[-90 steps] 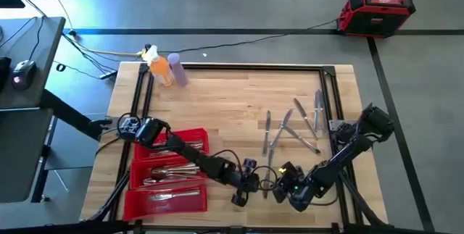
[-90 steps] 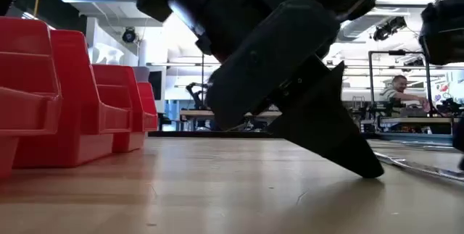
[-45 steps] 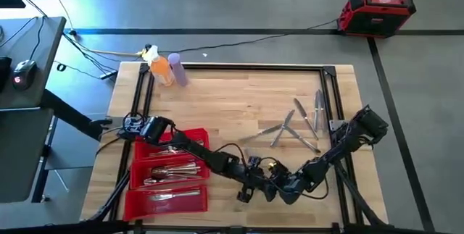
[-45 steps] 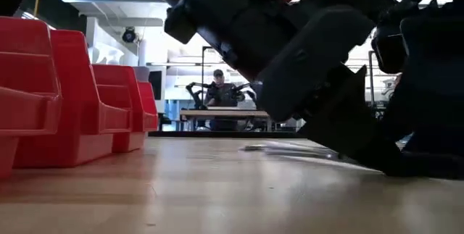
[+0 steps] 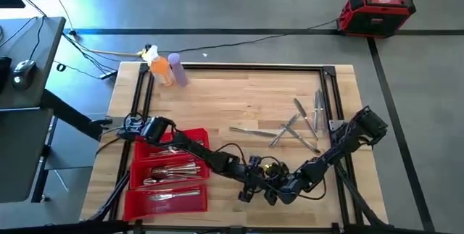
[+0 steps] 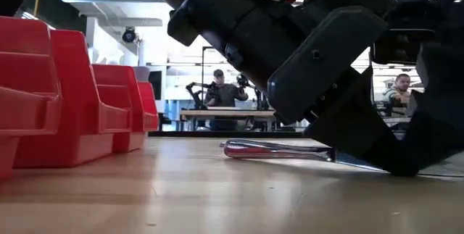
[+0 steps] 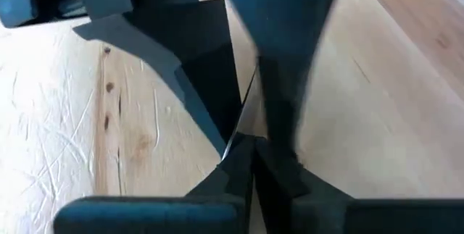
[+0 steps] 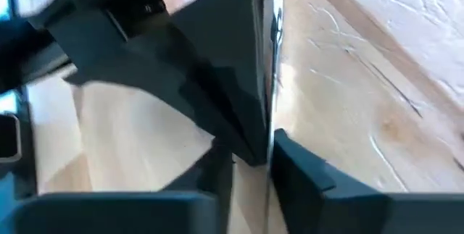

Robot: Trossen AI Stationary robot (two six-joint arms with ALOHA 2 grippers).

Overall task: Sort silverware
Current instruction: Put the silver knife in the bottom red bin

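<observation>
Close to the near edge of the bench [image 5: 232,93], about at its middle, the two arms meet tip to tip. The left claw [image 5: 259,189] comes from the side of the red tray and the right claw [image 5: 274,189] from the right edge. Between them is one slim piece [image 8: 269,53] of silverware, seen edge-on as a thin bright strip, so I cannot tell if it is a knife, a fork or a spoon. In both wrist views each claw is narrow and appears closed on this piece, the left at one end and the right at the other. I judge that this is a hand-over, with the piece passing from the right arm to the left.

The red tray [image 5: 138,190] stands at the near left corner, just beside the left arm, and its compartments already hold sorted pieces [image 5: 170,170].

Farther in, toward the right edge, the loose silverware [image 5: 297,127] lies flat on the wood in a small crossed heap, with one long piece [image 5: 250,129] a little apart on the side of the middle; it is well apart from the tray. So the sorting is partly done.

At the far left corner stand an orange bottle and a purple bottle [image 5: 164,69], well apart from the work.

For the next move, the right claw should open only when the left grip is firm, otherwise the thin piece may slip and fall. Then the left arm must carry it to the matching compartment.
</observation>
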